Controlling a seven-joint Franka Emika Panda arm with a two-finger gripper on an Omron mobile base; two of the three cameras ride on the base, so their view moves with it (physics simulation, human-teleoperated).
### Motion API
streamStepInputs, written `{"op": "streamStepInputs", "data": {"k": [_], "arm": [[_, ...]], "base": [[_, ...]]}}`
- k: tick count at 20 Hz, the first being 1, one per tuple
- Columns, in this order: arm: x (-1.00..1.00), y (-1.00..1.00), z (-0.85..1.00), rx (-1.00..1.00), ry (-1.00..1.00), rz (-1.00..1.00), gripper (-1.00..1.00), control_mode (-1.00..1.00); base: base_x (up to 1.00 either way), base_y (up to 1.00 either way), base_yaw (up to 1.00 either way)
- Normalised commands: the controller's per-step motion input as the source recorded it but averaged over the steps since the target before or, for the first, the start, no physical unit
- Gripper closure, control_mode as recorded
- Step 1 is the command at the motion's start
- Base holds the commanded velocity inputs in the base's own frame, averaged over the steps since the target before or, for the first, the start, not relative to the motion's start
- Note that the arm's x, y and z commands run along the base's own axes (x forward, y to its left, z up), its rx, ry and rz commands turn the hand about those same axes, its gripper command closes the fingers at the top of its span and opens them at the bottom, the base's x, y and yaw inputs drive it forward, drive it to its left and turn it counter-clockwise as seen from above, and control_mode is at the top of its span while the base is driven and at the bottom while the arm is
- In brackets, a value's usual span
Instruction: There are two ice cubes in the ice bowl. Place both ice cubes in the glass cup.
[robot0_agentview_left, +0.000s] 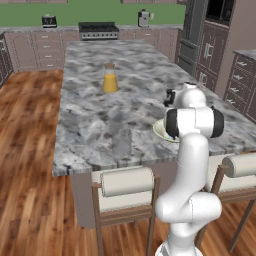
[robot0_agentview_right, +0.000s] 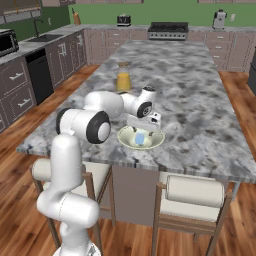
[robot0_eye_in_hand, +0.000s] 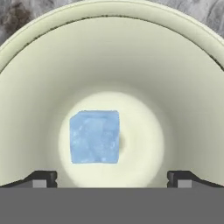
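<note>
The pale cream ice bowl (robot0_agentview_right: 155, 140) sits near the front edge of the marble island, and its inside (robot0_eye_in_hand: 175, 87) takes up most of the hand view. One light-blue ice cube (robot0_eye_in_hand: 94, 136) lies on the bowl's bottom, also visible as the small blue cube (robot0_agentview_right: 140, 138). My gripper (robot0_eye_in_hand: 112, 180) points straight down into the bowl and is open, fingertips (robot0_eye_in_hand: 41, 179) wide apart, the cube between them a little left of centre, untouched. A faint clear glass cup (robot0_agentview_left: 121, 141) stands left of the bowl (robot0_agentview_left: 159, 131), which my arm partly hides.
A lidded jar of orange liquid (robot0_agentview_left: 110, 80) stands farther back on the island (robot0_agentview_left: 90, 115). Two padded stools (robot0_agentview_left: 127, 182) (robot0_agentview_right: 195, 192) are tucked under the island's front edge. Cabinets and a stove line the far wall.
</note>
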Motion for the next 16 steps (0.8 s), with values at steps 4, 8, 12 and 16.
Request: {"op": "streamStepInputs", "data": {"k": [4, 8, 12, 16], "arm": [[0.04, 0.08, -0.35, -0.03, 0.0, 0.0, -1.0, -1.0], [0.16, 0.01, -0.19, -0.01, -0.06, 0.0, -1.0, -1.0], [0.2, 0.01, -0.02, 0.0, -0.08, 0.0, -1.0, -1.0], [-0.01, 0.14, -0.12, 0.0, -0.03, 0.0, -1.0, -1.0]], "base": [[0.0, 0.0, 0.0], [0.0, 0.0, 0.0], [0.0, 0.0, 0.0], [0.0, 0.0, 0.0]]}}
